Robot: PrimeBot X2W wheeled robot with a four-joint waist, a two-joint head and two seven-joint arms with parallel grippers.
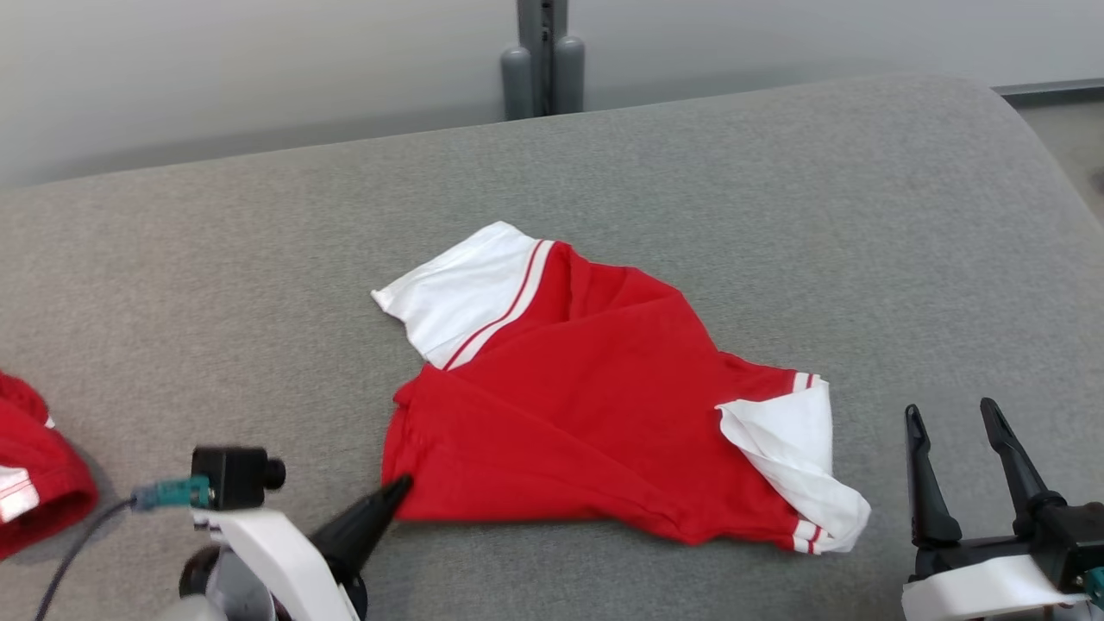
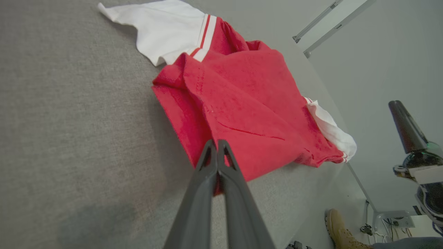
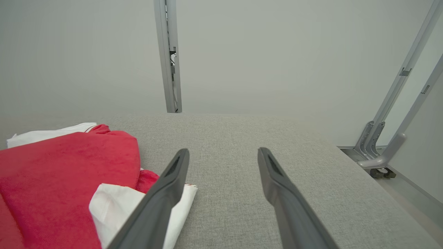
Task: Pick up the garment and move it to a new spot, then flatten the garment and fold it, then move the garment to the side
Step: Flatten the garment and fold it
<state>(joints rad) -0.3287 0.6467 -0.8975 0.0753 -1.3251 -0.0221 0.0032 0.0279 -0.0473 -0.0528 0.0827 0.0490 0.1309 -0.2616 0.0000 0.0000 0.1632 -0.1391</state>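
Left tool (image 1: 398,490) is clamped on the near left corner of the red-and-white cloth garment (image 1: 569,405); right tool (image 1: 949,416) waits with fingers spread.
Head view: the garment lies crumpled in the middle of the grey fabric-covered surface (image 1: 776,216), its right sleeve folded over, and a second red cloth (image 1: 34,474) sits well apart at the near left edge. Left wrist view: the left tool (image 2: 217,144) has its fingers pressed together on the garment (image 2: 242,103) hem with only a thin bite, so I judge a slow, straight lift best, lest the corner slip out. Right wrist view: the right tool (image 3: 223,152) holds nothing, just beside the white sleeve of the garment (image 3: 62,173); taking that near right corner too would likely let the cloth hang flat for the move.
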